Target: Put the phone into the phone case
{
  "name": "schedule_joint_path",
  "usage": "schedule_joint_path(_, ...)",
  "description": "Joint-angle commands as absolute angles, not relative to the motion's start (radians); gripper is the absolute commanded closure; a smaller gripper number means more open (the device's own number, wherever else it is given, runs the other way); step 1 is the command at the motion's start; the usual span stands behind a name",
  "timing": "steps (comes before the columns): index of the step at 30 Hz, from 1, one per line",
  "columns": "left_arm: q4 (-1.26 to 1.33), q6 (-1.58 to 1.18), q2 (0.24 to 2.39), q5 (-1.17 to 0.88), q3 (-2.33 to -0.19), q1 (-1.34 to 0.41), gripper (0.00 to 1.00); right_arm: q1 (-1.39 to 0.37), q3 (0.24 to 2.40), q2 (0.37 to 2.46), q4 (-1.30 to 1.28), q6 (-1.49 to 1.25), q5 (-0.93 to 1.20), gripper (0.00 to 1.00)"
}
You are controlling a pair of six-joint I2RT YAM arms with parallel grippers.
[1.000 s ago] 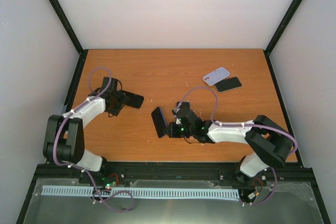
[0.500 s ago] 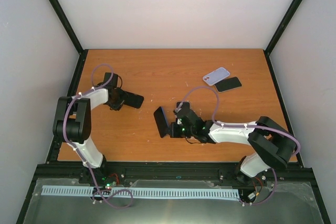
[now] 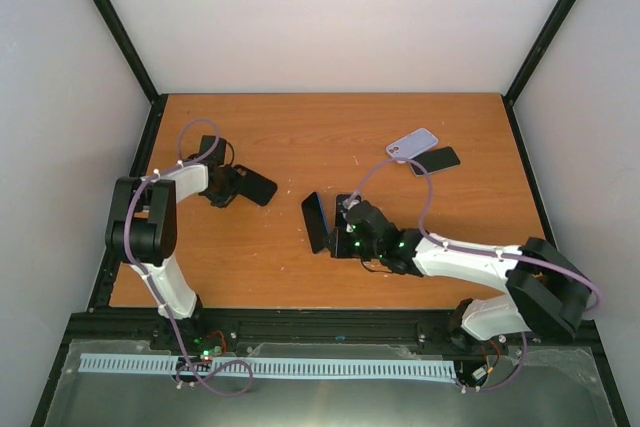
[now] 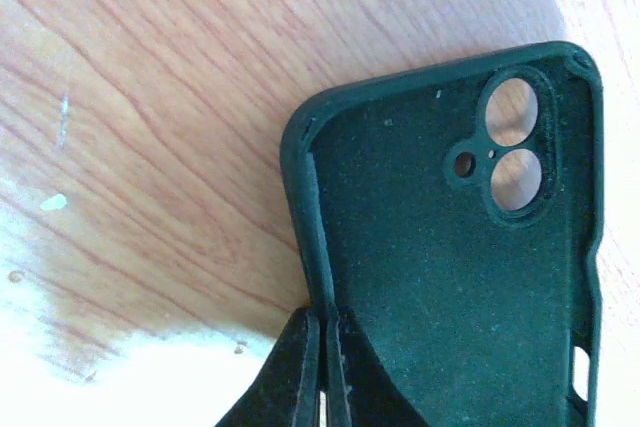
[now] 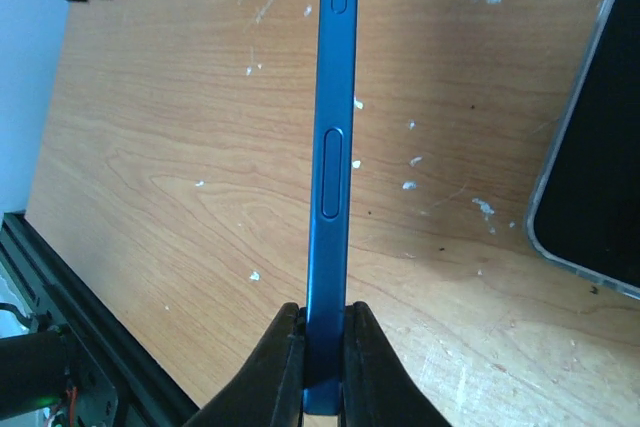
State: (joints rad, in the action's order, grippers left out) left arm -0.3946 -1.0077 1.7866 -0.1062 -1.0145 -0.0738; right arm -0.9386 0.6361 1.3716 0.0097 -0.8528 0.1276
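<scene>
Pinching phone [image 5: 328,147] edge-on, screen hidden, case [image 4: 450,277] cropped

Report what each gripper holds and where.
Left gripper pinches the black case by its side wall; right gripper clamps the blue phone across its faces near one end.

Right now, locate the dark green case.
In the top view, the dark green case is at left, one edge pinched in the left gripper, across from the blue phone in the right gripper.

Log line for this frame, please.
left gripper: shut on case wall | right gripper: shut on phone, held on edge | phone and case apart | insertion not started
</scene>
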Motion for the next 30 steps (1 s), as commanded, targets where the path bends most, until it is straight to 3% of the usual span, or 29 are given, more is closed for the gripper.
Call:
schedule_joint_path(1,-0.430,-0.945,1.796,-0.135,-1.017,-0.069,1.00,-0.948,0.630,1.274,0.002,-0.850,0.054,0.92)
schedule_joint_path(11,-0.450,-0.797,1.660,-0.097,-0.947,-0.184,1.00,-0.947,0.648,1.056,-0.151,-0.850,-0.024,0.92)
schedule_joint_path(16,-0.398,-0.725,1.605,-0.213,-0.889,-0.273,1.00,-0.948,0.643,0.950,-0.213,-0.857,-0.073,0.91)
schedule_joint_path(30,-0.431,-0.738,1.640,-0.174,-0.854,-0.539,1.00,-0.948,0.637,0.905,-0.249,-0.876,-0.083,0.91)
